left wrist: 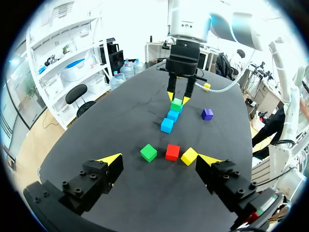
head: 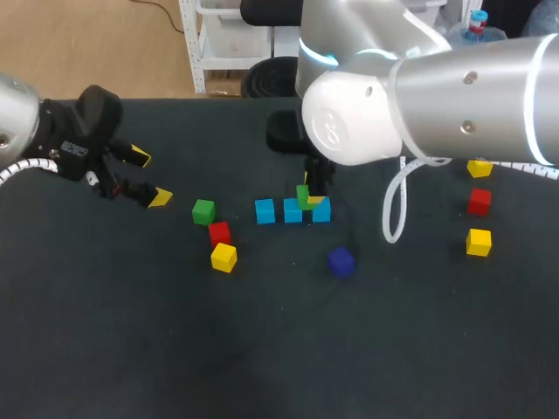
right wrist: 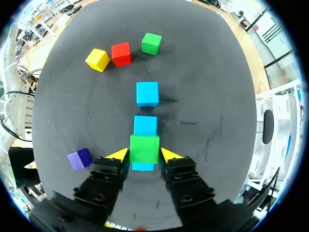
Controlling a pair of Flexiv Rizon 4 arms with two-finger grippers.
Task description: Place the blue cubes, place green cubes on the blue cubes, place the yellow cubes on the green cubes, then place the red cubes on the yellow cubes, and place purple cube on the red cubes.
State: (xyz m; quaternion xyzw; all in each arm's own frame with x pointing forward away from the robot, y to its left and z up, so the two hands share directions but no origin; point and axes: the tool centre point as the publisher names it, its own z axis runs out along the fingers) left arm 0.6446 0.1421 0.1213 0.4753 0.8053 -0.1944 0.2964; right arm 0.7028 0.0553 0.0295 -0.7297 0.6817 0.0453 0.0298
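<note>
Releasing green cube (right wrist: 144, 147) above blue cube (right wrist: 143, 166), right hand (right wrist: 144, 154); left hand (left wrist: 160, 159) released wide.

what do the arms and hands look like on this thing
Both arms are rounded silver-grey tubes. The right arm has glowing light-blue rings at its joints and a looping white cable. The left arm carries a coiled white cable. The left hand and right hand are black and blocky, with two fingers ending in bright yellow wedge tips.
</note>
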